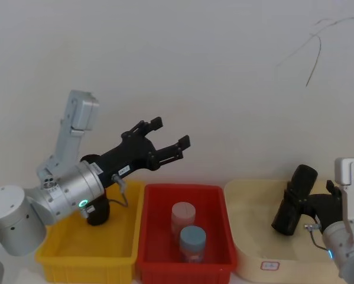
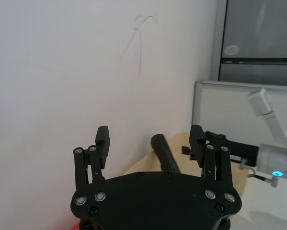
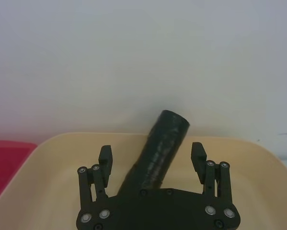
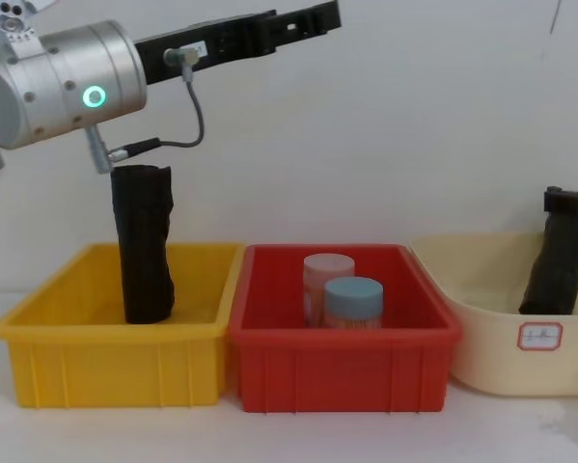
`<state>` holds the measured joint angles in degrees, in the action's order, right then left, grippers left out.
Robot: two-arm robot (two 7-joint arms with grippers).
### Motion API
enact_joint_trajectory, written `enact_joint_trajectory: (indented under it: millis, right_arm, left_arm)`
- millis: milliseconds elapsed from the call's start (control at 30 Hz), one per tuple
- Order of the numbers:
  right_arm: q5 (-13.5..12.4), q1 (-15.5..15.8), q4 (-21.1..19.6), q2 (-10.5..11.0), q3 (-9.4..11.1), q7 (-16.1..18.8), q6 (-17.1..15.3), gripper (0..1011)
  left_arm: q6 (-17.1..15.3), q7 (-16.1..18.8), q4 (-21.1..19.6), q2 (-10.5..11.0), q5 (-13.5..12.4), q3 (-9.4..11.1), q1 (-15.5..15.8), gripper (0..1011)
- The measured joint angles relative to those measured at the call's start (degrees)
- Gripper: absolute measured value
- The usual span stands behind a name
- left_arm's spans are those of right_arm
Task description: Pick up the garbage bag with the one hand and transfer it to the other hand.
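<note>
The garbage bag [image 1: 292,204], a smooth black cylinder roll, leans tilted inside the cream tub [image 1: 247,236] at the right. My right gripper [image 1: 299,195] is open and is just short of the roll. In the right wrist view the garbage bag [image 3: 162,143] lies between the spread fingers [image 3: 105,158], with a gap on each side. From the chest view the bag [image 4: 557,260] leans near the tub's middle. My left gripper [image 1: 169,132] is open and empty, held high in the air above the seam of the yellow and red bins, pointing right toward the tub.
A yellow bin [image 1: 58,251] at the left holds an upright bumpy black roll [image 4: 144,246], right under my left forearm. The red bin [image 1: 182,188] in the middle holds a pink-lidded jar [image 1: 183,213] and a blue-lidded jar [image 1: 192,239]. A white wall stands behind.
</note>
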<state>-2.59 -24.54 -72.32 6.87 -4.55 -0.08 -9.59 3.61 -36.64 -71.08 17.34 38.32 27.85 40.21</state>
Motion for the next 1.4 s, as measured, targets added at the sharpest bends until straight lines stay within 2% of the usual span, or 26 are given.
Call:
enact_joint_trajectory:
  millis: [400, 600, 800, 967, 1133, 1400]
  right_arm:
    - [-1.93, 5.59, -10.40, 1.42, -0.07, 5.12, -2.68, 999]
    - [-3.25, 9.03, -16.06, 2.55, -0.90, 8.15, -4.79, 999]
    - [-4.60, 12.59, -21.42, 3.82, -2.58, 11.61, -7.51, 999]
    - [-5.29, 14.36, -24.07, 4.60, -4.11, 13.73, -8.93, 1000]
    - [-5.76, 15.62, -26.30, 5.33, -6.16, 15.86, -10.25, 1000]
    - [-6.03, 16.00, -27.76, 5.64, -8.76, 17.77, -11.84, 999]
  left_arm:
    - [-0.78, 1.72, -2.04, 1.79, 0.01, -1.78, -2.44, 1000]
    - [-1.04, 2.47, -2.93, 2.53, 0.03, -2.47, -3.56, 1000]
    - [-1.40, 3.43, -3.91, 3.52, -0.40, -3.09, -4.93, 1000]
    - [-1.73, 4.08, -4.52, 4.21, -0.89, -3.44, -5.80, 1000]
    - [-1.98, 4.52, -4.98, 4.74, -1.26, -3.69, -6.52, 1000]
    - [-2.22, 4.94, -5.40, 5.25, -1.60, -3.93, -7.13, 1000]
